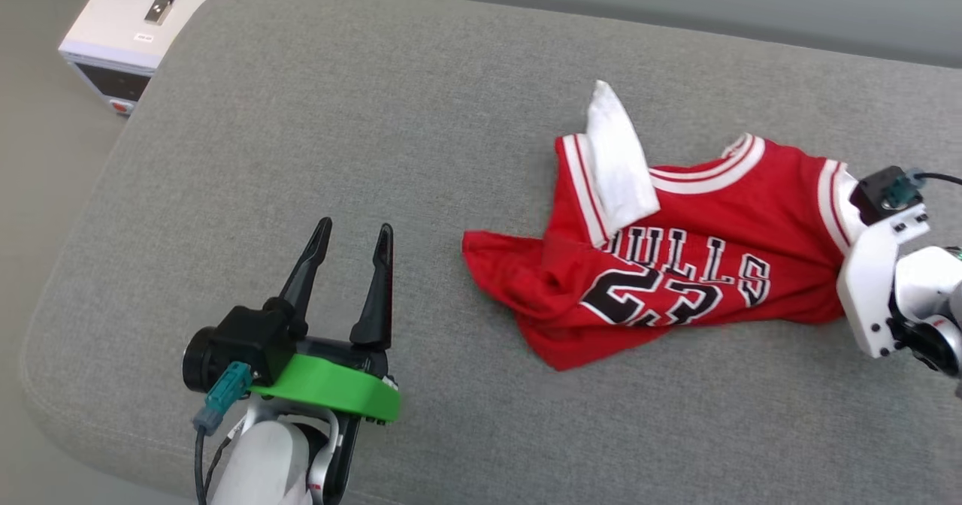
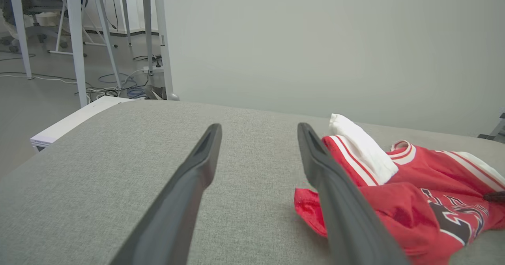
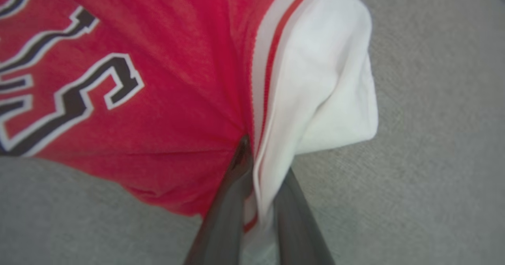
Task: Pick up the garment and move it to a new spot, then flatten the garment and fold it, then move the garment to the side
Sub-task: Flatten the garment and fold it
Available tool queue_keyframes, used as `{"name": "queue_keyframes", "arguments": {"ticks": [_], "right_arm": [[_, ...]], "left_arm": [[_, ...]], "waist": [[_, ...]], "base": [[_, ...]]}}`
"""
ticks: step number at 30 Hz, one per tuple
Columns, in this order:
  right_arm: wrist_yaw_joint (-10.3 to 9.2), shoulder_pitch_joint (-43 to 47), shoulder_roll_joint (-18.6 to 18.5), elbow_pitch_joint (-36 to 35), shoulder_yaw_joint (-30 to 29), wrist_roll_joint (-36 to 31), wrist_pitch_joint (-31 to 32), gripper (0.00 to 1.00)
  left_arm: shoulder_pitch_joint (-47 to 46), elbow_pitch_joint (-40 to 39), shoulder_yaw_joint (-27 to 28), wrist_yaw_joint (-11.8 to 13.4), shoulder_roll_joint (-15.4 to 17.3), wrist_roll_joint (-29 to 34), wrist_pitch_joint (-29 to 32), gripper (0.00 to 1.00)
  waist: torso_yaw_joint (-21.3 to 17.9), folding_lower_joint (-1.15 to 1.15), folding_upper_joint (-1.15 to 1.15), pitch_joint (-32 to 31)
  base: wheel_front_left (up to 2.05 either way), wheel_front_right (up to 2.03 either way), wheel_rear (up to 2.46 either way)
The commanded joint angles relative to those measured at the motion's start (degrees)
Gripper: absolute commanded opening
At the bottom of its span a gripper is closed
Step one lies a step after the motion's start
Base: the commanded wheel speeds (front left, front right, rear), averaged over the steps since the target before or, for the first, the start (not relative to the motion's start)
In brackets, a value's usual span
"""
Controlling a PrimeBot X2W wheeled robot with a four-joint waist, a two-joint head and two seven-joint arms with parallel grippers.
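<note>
Garment (image 1: 699,264), a red basketball-jersey shirt of thin knit with short white sleeves, striped trim, black "BULLS" lettering and the number 23, lies crumpled on the right part of the grey fabric cushion (image 1: 376,114). Its hem is bunched towards the middle and 1 white sleeve (image 1: 616,159) is flipped over the chest. The right fingers (image 3: 225,209) are closed on the garment, pinching the striped seam where the red body meets the other white sleeve (image 3: 327,91). The left fingers (image 1: 376,287) stand wide open and empty over bare cushion, well apart from the cloth.

It looks light, soft and limp, so from 1 pinch it will likely hang, twist and trail. The doubled trim seam is probably the firmest hold, since thin single cloth may slip. For flattening, both shoulder seams or both hem corners seem the best places to hold
</note>
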Motion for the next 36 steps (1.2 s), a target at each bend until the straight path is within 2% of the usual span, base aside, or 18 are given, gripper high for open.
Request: {"name": "queue_keyframes", "arguments": {"ticks": [1,5,10,11,12,18,23,30,36], "right_arm": [[-0.05,1.3,-1.4,0.4,-0.8,-0.1,-0.7,0.00],[-0.05,3.5,-3.5,1.7,-2.5,-1.5,-2.7,0.00],[-0.05,5.5,-2.1,3.7,-4.5,-2.5,-6.5,0.00],[-0.05,5.6,-1.9,3.9,-4.4,-3.4,-7.4,0.21],[-0.05,5.8,-1.6,4.2,-4.4,-4.5,-8.2,1.00],[-0.05,6.2,1.6,4.8,-7.1,-6.4,-14.5,1.00],[-0.05,7.1,3.6,0.8,-9.6,-7.3,-20.0,1.00],[-0.05,11.7,8.3,-6.5,-18.0,-11.3,-30.0,1.00],[-0.05,19.3,15.0,-13.5,-25.7,-14.8,-37.3,1.00]], "left_arm": [[0.4,0.0,-0.1,-0.3,-0.2,0.4,-0.3,1.00],[0.6,0.0,-0.4,-0.3,0.1,0.4,-0.3,1.00],[0.8,0.3,-0.3,-0.3,0.5,0.4,-0.3,1.00],[0.8,0.4,-0.3,-0.3,0.6,0.4,-0.3,1.00],[0.9,0.5,-0.3,-0.3,0.7,0.4,-0.3,1.00],[1.2,1.4,0.0,-0.3,0.9,0.5,-0.3,1.00],[1.9,1.9,0.2,-0.3,1.0,0.6,-0.3,1.00],[3.4,2.0,0.2,-0.3,0.7,0.8,-0.3,1.00],[4.4,1.6,0.5,-0.3,0.5,0.6,-0.3,1.00]], "waist": [[-1.7,0.00,0.00,-1.5],[-2.1,0.00,0.00,-1.2],[-2.6,0.00,0.00,-0.8],[-2.7,0.00,0.00,-0.8],[-2.9,0.00,0.00,-1.0],[-4.7,0.00,0.00,-3.1],[-6.7,0.00,0.00,-5.5],[-9.3,0.00,0.00,-8.2],[-10.6,0.00,0.00,-10.1]], "base": [[0.00,0.00,0.00],[0.00,0.00,0.00],[0.00,0.00,0.00],[0.00,0.00,0.00],[0.00,0.00,0.00],[0.00,0.00,0.00],[0.00,0.00,0.00],[0.00,0.00,0.00],[0.00,0.00,0.00]]}}
